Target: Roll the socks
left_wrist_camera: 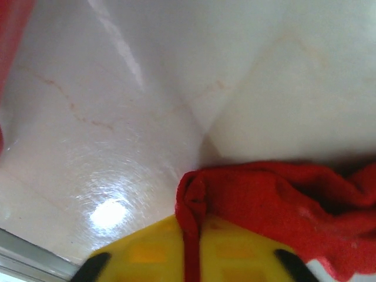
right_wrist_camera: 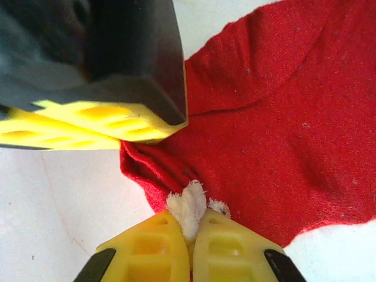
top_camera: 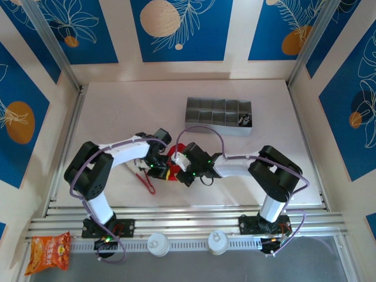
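- Right pincer [right_wrist_camera: 191,222]: the yellow pads are pressed together on its wrist cam, nipping the fluffy white trim [right_wrist_camera: 189,202] at the edge of the red sock [right_wrist_camera: 282,129].
- The rest of that sock spreads out flat ahead of this pincer and off to its right.
- Left pincer [left_wrist_camera: 189,229]: the pads are nearly together with a thin fold of the red sock caught between them, so I'd call it pinching. The bunched fabric sits just ahead of its tips, to the right.
- On the right wrist cam, the left pincer's pad is just across from the right one, resting on the sock's rolled edge.
- From overhead, both pincers meet nose to nose over the sock, low on the table [top_camera: 117,117].
- Red-handled tongs [top_camera: 145,179] lie just beside the left pincer, on its near side.
- A grey divided tray [top_camera: 218,114] sits well beyond the right pincer. There's something dark in its end compartment, but it's too small for me to tell what.
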You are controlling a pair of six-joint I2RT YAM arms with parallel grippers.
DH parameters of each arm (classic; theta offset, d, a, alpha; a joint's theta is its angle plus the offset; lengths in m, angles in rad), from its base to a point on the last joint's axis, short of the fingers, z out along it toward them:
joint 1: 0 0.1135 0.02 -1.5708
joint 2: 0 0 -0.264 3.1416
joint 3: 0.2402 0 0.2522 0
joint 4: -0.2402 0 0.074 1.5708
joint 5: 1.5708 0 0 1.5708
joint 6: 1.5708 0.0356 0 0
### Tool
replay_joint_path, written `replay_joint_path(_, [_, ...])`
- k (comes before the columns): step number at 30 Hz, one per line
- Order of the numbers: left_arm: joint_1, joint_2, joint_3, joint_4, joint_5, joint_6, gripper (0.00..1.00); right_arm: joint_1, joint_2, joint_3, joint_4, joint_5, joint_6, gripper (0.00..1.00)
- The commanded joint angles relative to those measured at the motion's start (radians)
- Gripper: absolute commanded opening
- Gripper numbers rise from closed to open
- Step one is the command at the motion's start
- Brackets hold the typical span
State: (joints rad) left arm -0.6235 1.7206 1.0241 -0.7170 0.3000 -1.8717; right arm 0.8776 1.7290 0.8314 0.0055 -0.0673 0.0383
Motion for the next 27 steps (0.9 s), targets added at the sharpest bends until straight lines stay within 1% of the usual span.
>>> replay_joint_path(1, [0.013,-0.082,0.007,-0.01,-0.073,0.05,0.34,-0.054,0.055,0.029,-0.108,-0.093,0.085,0.0])
replay_joint_path(3, [0.018,-0.132,-0.008,0.02,-0.099,0.075,0.48,-0.085,0.078,0.05,-0.146,-0.126,0.128,0.0])
replay_joint_path(4, [0.02,-0.159,-0.021,0.041,-0.11,0.086,0.57,-0.1,0.089,0.062,-0.165,-0.14,0.148,0.0])
replay_joint_path(5, [0.021,-0.186,-0.036,0.067,-0.119,0.099,0.63,-0.113,0.097,0.072,-0.179,-0.157,0.165,0.0])
replay_joint_path(6, [0.023,-0.209,-0.054,0.096,-0.126,0.116,0.64,-0.121,0.105,0.084,-0.195,-0.159,0.184,0.0])
replay_joint_path(7, [0.023,-0.234,-0.08,0.143,-0.127,0.138,0.63,-0.134,0.114,0.097,-0.211,-0.175,0.203,0.0])
replay_joint_path(10, [0.016,-0.29,-0.15,0.227,-0.098,0.183,0.48,-0.155,0.142,0.136,-0.256,-0.214,0.239,0.0])
replay_joint_path(11, [0.01,-0.306,-0.181,0.29,-0.086,0.2,0.46,-0.163,0.155,0.151,-0.272,-0.237,0.249,0.0])
replay_joint_path(13, [0.0,-0.325,-0.233,0.381,-0.084,0.212,0.44,-0.173,0.184,0.182,-0.302,-0.27,0.269,0.0])
replay_joint_path(16, [-0.007,-0.317,-0.286,0.525,-0.096,0.254,0.34,-0.192,0.218,0.212,-0.329,-0.303,0.306,0.0])
replay_joint_path(18, [-0.012,-0.296,-0.293,0.545,-0.105,0.281,0.26,-0.212,0.232,0.218,-0.326,-0.338,0.335,0.0])
replay_joint_path(19, [-0.014,-0.283,-0.294,0.549,-0.106,0.291,0.24,-0.221,0.239,0.221,-0.329,-0.347,0.347,0.0])
replay_joint_path(21, [-0.02,-0.268,-0.294,0.554,-0.116,0.309,0.24,-0.24,0.251,0.228,-0.335,-0.368,0.363,0.0])
replay_joint_path(25, [-0.025,-0.23,-0.298,0.592,-0.133,0.339,0.28,-0.27,0.259,0.221,-0.317,-0.414,0.389,0.0])
replay_joint_path(27, [-0.025,-0.206,-0.285,0.583,-0.131,0.346,0.29,-0.286,0.263,0.215,-0.3,-0.441,0.409,0.0])
